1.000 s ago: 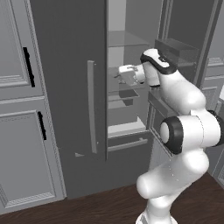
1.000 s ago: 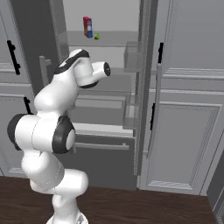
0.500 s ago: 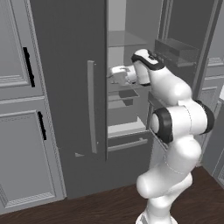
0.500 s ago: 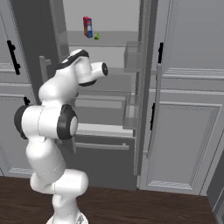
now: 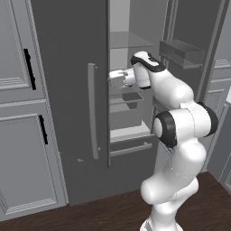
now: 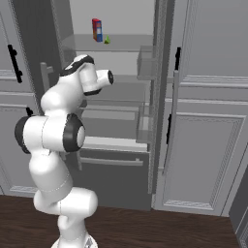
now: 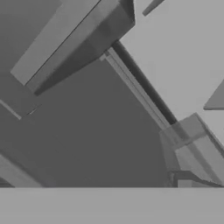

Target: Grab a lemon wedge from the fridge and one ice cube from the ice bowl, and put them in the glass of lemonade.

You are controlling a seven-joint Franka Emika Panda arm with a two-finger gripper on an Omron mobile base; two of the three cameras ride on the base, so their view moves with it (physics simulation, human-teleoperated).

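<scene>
High on the open fridge (image 6: pixel 121 104) shelf, lemon wedge (image 6: pixel 107 39) beside red carton (image 6: pixel 97 30); hand (image 5: pixel 115 78) below, finger spread perhaps indiscernible.

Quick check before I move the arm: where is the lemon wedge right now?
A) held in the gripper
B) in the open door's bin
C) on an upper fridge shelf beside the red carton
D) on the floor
C: in the right base view the lemon wedge sits on the upper shelf of the fridge, just right of the red carton.

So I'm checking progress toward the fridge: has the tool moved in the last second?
Yes. In the left base view the tool has shifted left, from in front of the fridge opening to the open door's edge, nearer its bar handle.
</scene>
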